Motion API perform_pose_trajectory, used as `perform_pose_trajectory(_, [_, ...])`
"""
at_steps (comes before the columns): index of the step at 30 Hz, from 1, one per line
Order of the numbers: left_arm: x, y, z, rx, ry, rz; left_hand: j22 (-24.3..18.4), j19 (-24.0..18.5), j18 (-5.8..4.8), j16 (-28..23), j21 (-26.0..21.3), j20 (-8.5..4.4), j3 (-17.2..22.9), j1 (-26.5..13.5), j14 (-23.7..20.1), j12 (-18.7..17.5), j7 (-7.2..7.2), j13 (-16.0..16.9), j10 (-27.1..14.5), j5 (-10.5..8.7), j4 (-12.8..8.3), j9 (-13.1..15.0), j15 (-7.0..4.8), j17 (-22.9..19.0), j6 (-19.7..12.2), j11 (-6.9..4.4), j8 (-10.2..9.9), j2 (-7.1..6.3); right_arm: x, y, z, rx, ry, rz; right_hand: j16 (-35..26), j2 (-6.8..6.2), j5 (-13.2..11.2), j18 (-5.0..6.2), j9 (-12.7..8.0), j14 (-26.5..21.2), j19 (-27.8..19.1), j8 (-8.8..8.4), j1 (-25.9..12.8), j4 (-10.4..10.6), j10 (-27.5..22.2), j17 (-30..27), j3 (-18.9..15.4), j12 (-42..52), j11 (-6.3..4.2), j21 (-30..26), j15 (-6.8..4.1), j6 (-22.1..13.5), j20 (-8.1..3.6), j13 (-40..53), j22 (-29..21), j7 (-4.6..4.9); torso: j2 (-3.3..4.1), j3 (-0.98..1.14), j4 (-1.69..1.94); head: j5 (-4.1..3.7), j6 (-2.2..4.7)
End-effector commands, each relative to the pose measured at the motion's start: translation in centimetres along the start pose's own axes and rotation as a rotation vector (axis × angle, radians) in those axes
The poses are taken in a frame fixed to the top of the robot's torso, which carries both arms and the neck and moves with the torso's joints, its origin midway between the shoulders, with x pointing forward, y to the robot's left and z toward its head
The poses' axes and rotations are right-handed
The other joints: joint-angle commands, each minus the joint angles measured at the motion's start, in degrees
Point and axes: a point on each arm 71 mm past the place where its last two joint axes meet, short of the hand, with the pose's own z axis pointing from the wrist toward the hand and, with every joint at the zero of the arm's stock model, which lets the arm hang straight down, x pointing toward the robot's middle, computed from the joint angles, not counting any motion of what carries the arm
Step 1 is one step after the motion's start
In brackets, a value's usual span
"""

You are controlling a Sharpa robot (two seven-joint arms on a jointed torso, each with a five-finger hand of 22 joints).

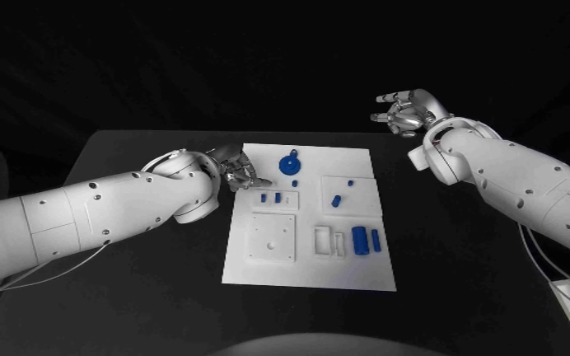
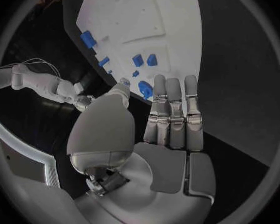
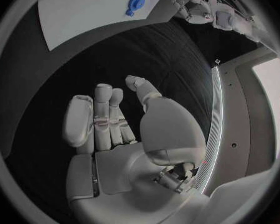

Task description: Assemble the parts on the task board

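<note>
light: dim, dark surround | task board [image 1: 311,216] bright, no glare | wrist views: fisheye-bent edges

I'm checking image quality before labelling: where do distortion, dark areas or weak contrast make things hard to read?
Head view: the black table merges into the dark background, while the white task board stands out brightly. Left wrist view: fisheye bends the board's straight edges, and the left hand hides part of it. Right wrist view: the board curves near the rim, behind the right hand.
</note>
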Motion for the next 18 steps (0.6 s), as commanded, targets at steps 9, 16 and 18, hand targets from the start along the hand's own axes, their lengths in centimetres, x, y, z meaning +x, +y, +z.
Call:
perform_pose_trajectory(9, [-1.5,-5.5,0.1,0.471,-0.021,-0.013,-14.81,-0.18,2.71,-18.65,-6.34,3.61,4.41,18.05,0.66,-19.62,2.15,-14.92,-6.73,3.36,-14.24,-20.58,3.39,-13.94,0.23,4.76,-2.91,7.93,0.1,-0.1,0.0,-0.012,0.001,-0.002,-3.07,-0.70,-0.31,1.02,0.24,-1.19,1.35,0.37,-0.64,-0.09,0.44,-2.58,1.42,-4.36,-0.40,-5.59,-0.26,3.21,-0.11,-4.17,7.99,-0.25,0.02,0.05,-0.13,-0.05,0.89])
perform_pose_trajectory(16, [-0.2,-7.5,1.5,0.616,-0.018,0.166,-5.15,-2.81,3.51,-22.40,-1.94,3.34,5.21,19.27,3.11,-20.86,1.65,-14.99,-9.16,2.82,-18.62,-26.70,2.95,-16.07,1.08,5.07,-3.04,8.26,0.2,0.0,0.1,-0.013,-0.002,0.017,-7.97,-0.65,-4.25,3.30,0.80,-3.79,-1.88,0.65,-1.65,-1.72,-1.06,-9.90,7.07,-8.72,-0.44,-28.07,0.25,11.49,0.24,-10.38,-0.90,-0.60,0.04,-0.03,-0.31,0.10,1.40])
perform_pose_trajectory(18, [0.2,-7.8,1.9,0.635,-0.013,0.213,-4.54,-1.81,3.66,-21.40,-1.40,3.21,4.53,17.99,4.57,-20.87,1.01,-14.99,-9.01,2.43,-18.22,-27.42,2.48,-15.47,0.63,4.56,-3.02,7.68,0.3,0.0,0.1,-0.009,0.000,0.033,-10.14,-0.63,-4.91,4.81,0.79,-5.20,-3.86,0.62,-1.75,-1.76,-1.53,-13.02,7.60,-11.67,-0.09,-41.24,0.79,11.40,0.83,-13.68,-6.97,-0.41,0.08,-0.04,-0.31,0.12,1.70])
